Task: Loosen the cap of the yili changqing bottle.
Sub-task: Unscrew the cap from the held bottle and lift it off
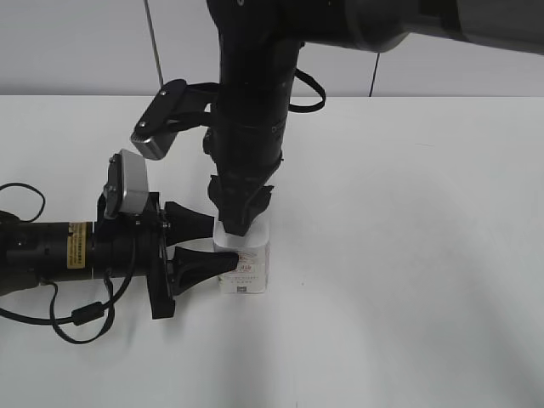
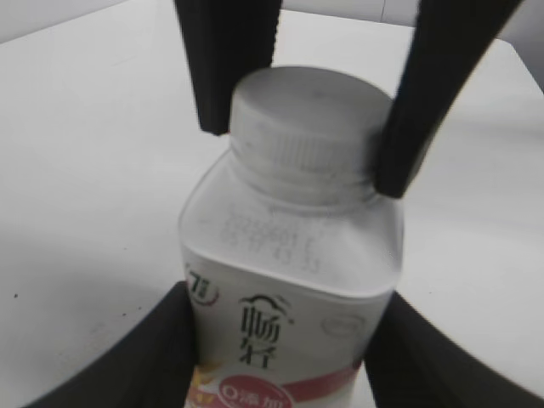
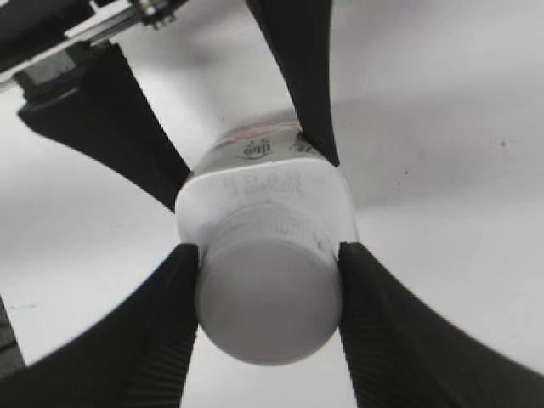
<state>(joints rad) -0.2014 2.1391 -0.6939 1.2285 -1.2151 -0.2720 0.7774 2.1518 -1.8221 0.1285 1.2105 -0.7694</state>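
Note:
The yili changqing bottle (image 1: 246, 268) stands upright on the white table (image 1: 408, 255), white with grey print and a pinkish band. My left gripper (image 1: 212, 246) comes in from the left and is shut on the bottle's body (image 2: 289, 289), one finger on each side (image 2: 280, 357). My right gripper (image 1: 240, 219) comes down from above and is shut on the cap (image 3: 270, 299), its two fingers pressed against the cap's sides (image 3: 270, 293). The white ribbed cap (image 2: 306, 127) sits on the neck between the right fingers. In the exterior view the cap is hidden behind the right gripper.
The right arm (image 1: 255, 93) stands tall over the bottle and the left arm (image 1: 59, 251) lies low along the table's left side with a looping cable (image 1: 81, 314). A grey wall (image 1: 76, 42) runs behind the table.

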